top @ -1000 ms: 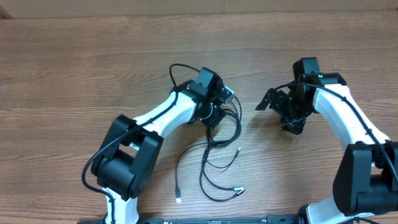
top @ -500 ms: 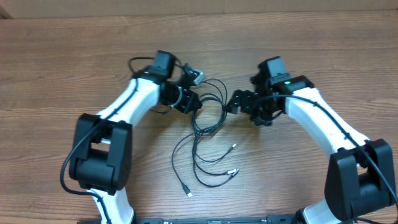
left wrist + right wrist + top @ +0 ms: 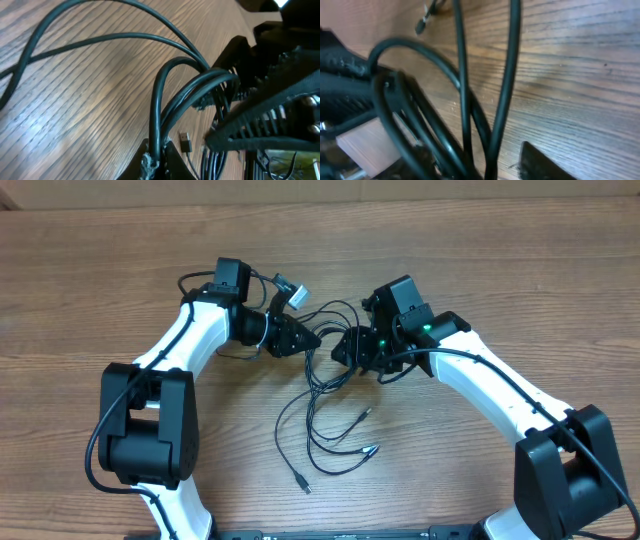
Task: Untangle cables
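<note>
As the right arm swings in from the far side, the gap closes: the right gripper now sits just beside the left gripper over the middle of the table, where a second ago they were well apart. The left one has hauled the cables up and leftward with it and stays clenched on a bunch of strands, loose plug ends trailing toward the near edge (three of them, fanned out). That reads as a set-up for a two-handed pull, though the loops still cross, so the untangling looks barely begun. From overhead the right fingers are buried in black; the right wrist view shows one fingertip beside the strands, not on them, its partner behind them, so whether it has hold I cannot tell. Only the left wrist view shows the strands pinched at the fingertips
</note>
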`<state>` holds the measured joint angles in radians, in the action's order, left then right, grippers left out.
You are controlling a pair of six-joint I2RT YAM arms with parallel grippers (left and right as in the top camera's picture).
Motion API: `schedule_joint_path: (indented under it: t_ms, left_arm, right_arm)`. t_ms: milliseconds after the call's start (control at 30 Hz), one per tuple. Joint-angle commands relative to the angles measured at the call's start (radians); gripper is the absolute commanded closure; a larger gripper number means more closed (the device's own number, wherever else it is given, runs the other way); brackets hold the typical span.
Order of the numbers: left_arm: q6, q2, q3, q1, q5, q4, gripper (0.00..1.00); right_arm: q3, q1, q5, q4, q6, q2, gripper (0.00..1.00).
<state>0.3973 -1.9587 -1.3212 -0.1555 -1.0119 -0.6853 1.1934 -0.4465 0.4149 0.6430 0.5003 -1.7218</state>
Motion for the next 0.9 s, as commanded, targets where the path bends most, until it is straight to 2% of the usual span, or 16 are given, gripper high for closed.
schedule_joint_path:
  t_ms: [0,233,367,400,433,500,567,667,733,867]
  left_arm:
    - [0.026,0.03,-0.023,-0.003,-0.047,-0.002,0.92]
    - [0.026,0.029,-0.023,-0.003,-0.047,0.0,0.91]
    - [0.026,0.029,-0.023,-0.011,-0.043,0.002,0.9]
    - [0.026,0.029,-0.023,-0.014,-0.037,0.002,0.9]
    - [0.026,0.029,-0.023,-0.017,-0.028,0.003,0.89]
    - [0.026,0.029,-0.023,-0.026,-0.006,0.003,0.89]
    - [0.026,0.029,-0.023,-0.033,0.012,0.002,0.89]
    - [0.025,0.029,-0.023,-0.043,0.046,0.002,0.87]
    - [0.016,0.029,-0.023,-0.055,0.11,0.001,0.85]
    - [0.005,0.029,-0.023,-0.084,0.203,-0.008,0.8]
  right_arm:
    - [0.003,0.001,0.003,-0.013,0.004,0.005,0.57]
    - [0.003,0.0,0.042,-0.018,0.058,0.005,0.83]
    - [0.003,0.0,0.107,-0.025,0.058,0.005,0.84]
    - [0.003,0.001,0.122,-0.025,0.057,0.005,0.82]
    - [0.003,0.0,0.137,-0.025,0.057,0.005,0.73]
    - [0.003,0.001,0.138,-0.019,0.051,0.005,0.25]
    - [0.003,0.003,0.115,-0.013,0.045,0.005,0.11]
    - [0.003,0.023,0.097,-0.002,0.032,0.005,0.09]
    - [0.009,0.066,0.163,0.026,-0.01,0.007,0.1]
    - [0.011,0.134,0.138,0.105,-0.012,0.009,0.11]
